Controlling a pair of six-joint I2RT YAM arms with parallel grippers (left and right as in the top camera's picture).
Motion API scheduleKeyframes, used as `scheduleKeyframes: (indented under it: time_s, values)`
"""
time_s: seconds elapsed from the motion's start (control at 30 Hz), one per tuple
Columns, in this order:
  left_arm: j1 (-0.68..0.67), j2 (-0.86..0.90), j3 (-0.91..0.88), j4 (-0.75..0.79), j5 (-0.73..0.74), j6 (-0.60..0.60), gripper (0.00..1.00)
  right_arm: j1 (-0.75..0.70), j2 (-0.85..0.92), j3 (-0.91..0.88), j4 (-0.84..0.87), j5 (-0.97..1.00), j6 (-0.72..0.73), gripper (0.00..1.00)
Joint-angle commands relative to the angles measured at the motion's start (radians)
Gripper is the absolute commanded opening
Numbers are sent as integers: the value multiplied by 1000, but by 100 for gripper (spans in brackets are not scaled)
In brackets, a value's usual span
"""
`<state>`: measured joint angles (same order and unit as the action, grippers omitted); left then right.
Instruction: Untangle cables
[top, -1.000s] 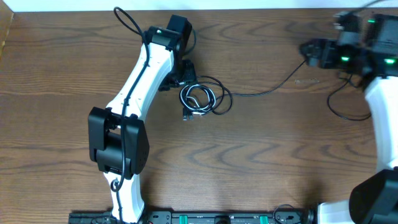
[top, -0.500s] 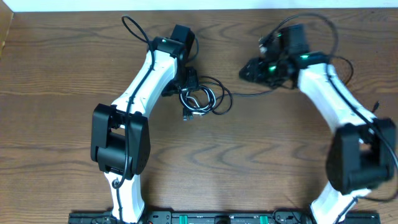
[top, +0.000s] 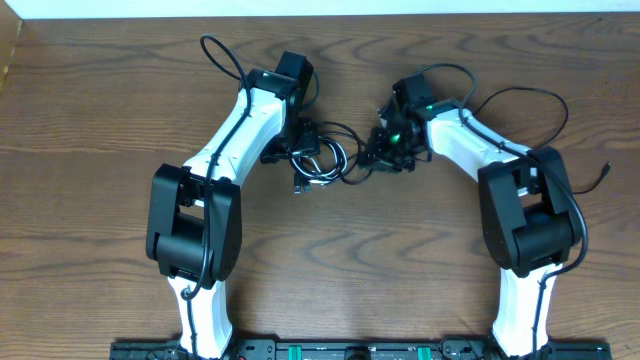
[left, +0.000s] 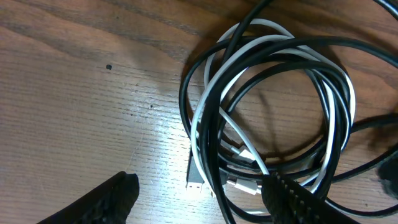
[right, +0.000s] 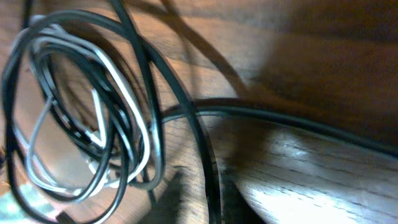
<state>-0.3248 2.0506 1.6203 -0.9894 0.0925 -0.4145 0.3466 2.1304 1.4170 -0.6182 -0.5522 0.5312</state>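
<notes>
Glossy, likely rubber-sheathed cables (left: 211, 124) on matt wood-grain table (left: 81, 93)

2 white arms (top: 232, 130), black joints (top: 190, 225), green lights (top: 397, 138).

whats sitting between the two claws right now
A tangled coil of thin black and white cables lies between the left claw and the right claw, shown in the overhead view.

Robotics lab: wood-grain table (top: 90, 100), white left arm (top: 235, 125) and right arm (top: 462, 140).
</notes>
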Motion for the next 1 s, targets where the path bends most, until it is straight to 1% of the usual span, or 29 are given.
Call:
scheduleKeyframes:
  time_s: [0.0,0.13,0.3,0.4,0.57,0.6,0.73,0.8,0.9,0.97]
  values:
    - [-2,5,-5,-3,2,13,69,25,6,-5,-18,72,13,1]
    - [-2,5,-5,-3,2,25,69,-19,-57,-3,-29,79,-25,1]
    - [-2,5,-5,-2,2,24,70,-71,-188,-3,-68,118,-79,1]
    - [-2,5,-5,8,2,24,70,-76,-269,-3,-95,181,-98,1]
    - [-2,6,-13,40,12,15,70,-55,-348,-3,-92,217,-103,1]
    - [-2,8,-19,52,32,13,70,-49,-356,-3,-92,242,-103,1]
    - [-2,9,-44,99,232,32,70,-23,-361,-3,-90,319,-121,1]
    - [-2,9,-48,115,264,34,70,-19,-361,-3,-89,329,-147,1]
    - [-2,14,-55,134,266,8,70,-19,-365,-2,-84,363,-193,1]
    - [-2,22,-55,144,324,10,70,-19,-367,8,-85,362,-223,1]
